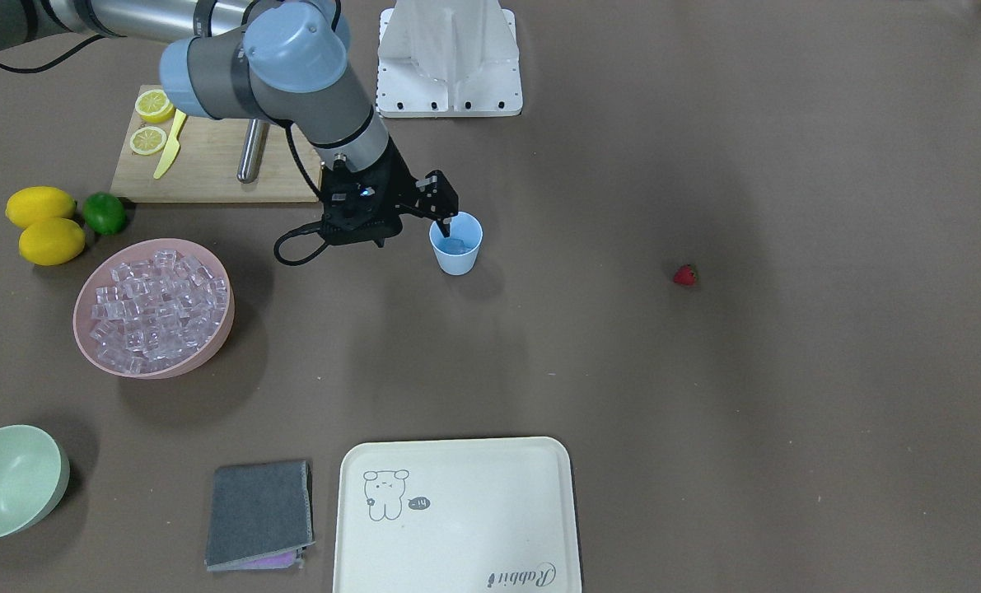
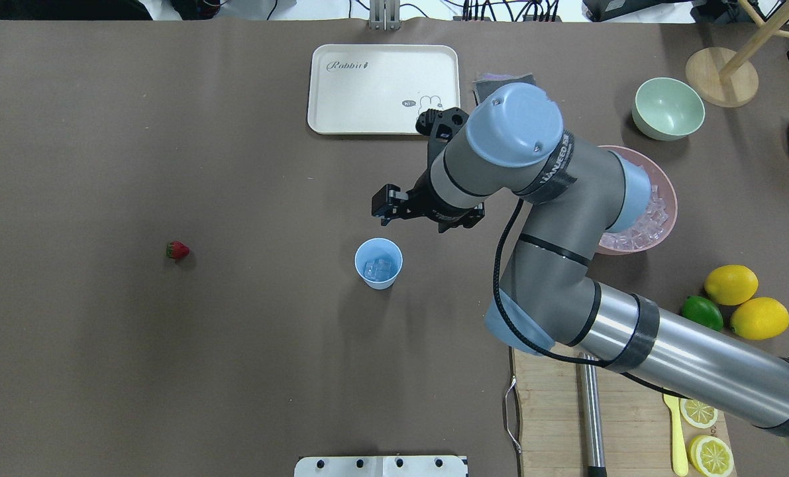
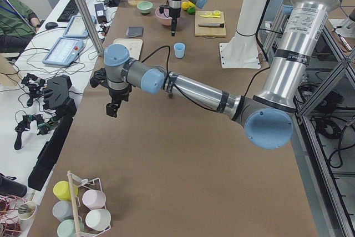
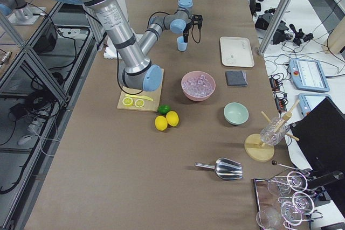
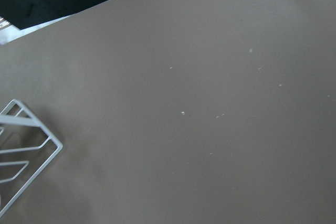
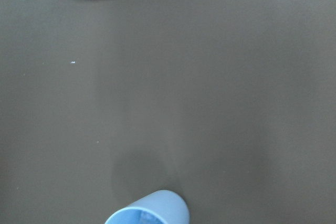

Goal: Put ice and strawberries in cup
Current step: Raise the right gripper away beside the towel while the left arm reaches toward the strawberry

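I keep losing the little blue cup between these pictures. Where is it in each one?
Front-facing: cup slightly above and left of centre.
Overhead: cup near centre.
Exterior left: cup top middle, far off.
Exterior right: cup top middle.
Left wrist: not in it.
Right wrist: cup at bottom edge, cut off.
Landmark: the cream tray, on the cup's side away from the robot; only the left wrist view misses it.

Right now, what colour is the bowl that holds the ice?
Pink; the bowl shows best in the front-facing view.
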Tool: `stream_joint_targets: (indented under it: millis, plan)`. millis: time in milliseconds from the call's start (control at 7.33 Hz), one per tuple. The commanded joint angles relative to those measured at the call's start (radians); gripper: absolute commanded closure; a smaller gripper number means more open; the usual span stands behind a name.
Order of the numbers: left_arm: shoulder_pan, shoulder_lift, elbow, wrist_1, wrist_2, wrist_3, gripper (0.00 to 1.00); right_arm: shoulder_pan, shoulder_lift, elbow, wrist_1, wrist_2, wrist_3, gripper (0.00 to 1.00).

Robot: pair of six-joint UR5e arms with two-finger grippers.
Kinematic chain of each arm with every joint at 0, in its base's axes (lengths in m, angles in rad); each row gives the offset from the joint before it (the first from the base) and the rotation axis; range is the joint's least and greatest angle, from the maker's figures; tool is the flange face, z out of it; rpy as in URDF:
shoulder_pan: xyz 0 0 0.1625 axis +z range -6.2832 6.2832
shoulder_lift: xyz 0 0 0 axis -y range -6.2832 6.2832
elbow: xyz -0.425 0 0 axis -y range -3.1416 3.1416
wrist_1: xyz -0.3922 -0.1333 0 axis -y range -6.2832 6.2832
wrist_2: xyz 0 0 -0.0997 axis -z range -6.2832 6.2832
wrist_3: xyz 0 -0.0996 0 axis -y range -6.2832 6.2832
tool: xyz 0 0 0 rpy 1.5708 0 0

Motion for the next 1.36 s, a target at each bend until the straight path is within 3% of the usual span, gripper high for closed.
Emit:
stream_joint_targets:
  millis: [0, 273, 545, 818, 1227]
  plan:
    - [0.134, 0.003, -0.001, -0.147, -0.003, -0.425, 0.02, 0.098, -0.068, 0.004, 0.007, 0.044, -0.058, 0.00]
    - [0.169, 0.118, -0.053, -0.388, -0.035, -0.456, 0.02, 0.147, -0.100, 0.007, 0.018, 0.040, -0.113, 0.00]
    - [0.260, 0.177, -0.051, -0.626, -0.031, -0.652, 0.02, 0.172, -0.185, 0.002, 0.172, 0.038, -0.151, 0.00]
    - [0.393, 0.198, -0.117, -0.659, 0.099, -0.796, 0.02, 0.175, -0.194, -0.003, 0.176, 0.026, -0.151, 0.00]
    - [0.598, 0.218, -0.209, -0.584, 0.404, -0.841, 0.02, 0.175, -0.211, 0.004, 0.179, -0.026, -0.148, 0.00]
